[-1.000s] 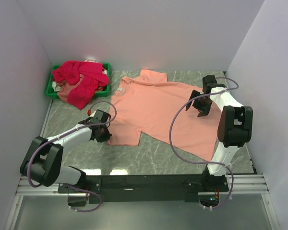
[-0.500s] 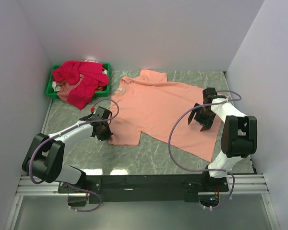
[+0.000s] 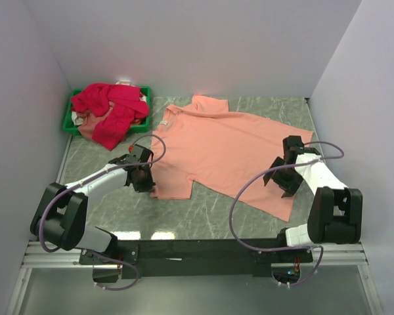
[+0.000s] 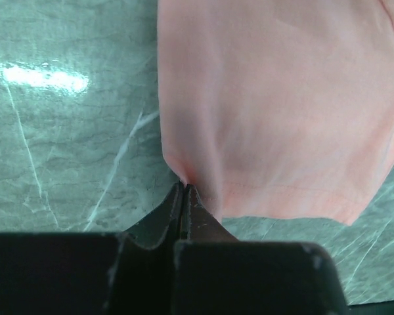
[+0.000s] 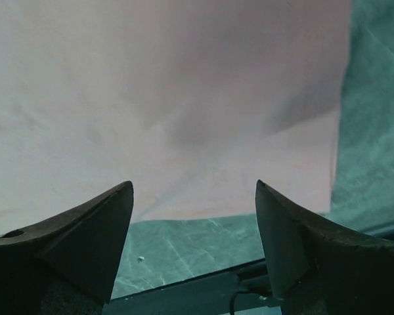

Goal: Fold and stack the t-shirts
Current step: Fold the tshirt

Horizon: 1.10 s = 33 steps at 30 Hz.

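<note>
The salmon-peach t-shirt (image 3: 217,147) lies spread flat on the green marble table, collar to the far left. My left gripper (image 3: 149,186) is at the near corner of its left sleeve. In the left wrist view the gripper (image 4: 184,188) has its jaws pressed together on that sleeve corner (image 4: 190,172). My right gripper (image 3: 282,182) hangs open over the shirt's bottom hem at the right. In the right wrist view this gripper (image 5: 194,186) is open and empty above the shirt's hem (image 5: 184,197). The crimson-pink t-shirts (image 3: 111,108) are piled in a heap at the back left.
The green bin (image 3: 71,118) holds the crimson pile, which spills over its front edge. White walls close in the table on three sides. The black rail (image 3: 203,249) with the arm bases runs along the near edge.
My right gripper has moved toward the near edge, from the shirt's right side down to its bottom hem. My left gripper has stayed at the sleeve corner.
</note>
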Tool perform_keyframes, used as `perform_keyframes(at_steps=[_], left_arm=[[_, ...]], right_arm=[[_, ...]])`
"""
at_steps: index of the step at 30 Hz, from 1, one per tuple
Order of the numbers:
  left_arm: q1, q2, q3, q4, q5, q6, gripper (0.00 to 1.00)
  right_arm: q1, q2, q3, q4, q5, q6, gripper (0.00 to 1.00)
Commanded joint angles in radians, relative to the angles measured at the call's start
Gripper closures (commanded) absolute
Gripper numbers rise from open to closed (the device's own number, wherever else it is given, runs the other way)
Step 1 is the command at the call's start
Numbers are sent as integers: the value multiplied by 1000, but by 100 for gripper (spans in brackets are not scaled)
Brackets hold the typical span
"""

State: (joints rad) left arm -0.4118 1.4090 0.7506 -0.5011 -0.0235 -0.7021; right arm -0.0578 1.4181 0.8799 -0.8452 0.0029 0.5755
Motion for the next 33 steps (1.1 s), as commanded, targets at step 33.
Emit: perform_keyframes(at_steps=[33], left_arm=[[7, -206, -10, -5, 152, 128, 100]], right_arm=[[-22, -258, -190, -232, 172, 219, 46]])
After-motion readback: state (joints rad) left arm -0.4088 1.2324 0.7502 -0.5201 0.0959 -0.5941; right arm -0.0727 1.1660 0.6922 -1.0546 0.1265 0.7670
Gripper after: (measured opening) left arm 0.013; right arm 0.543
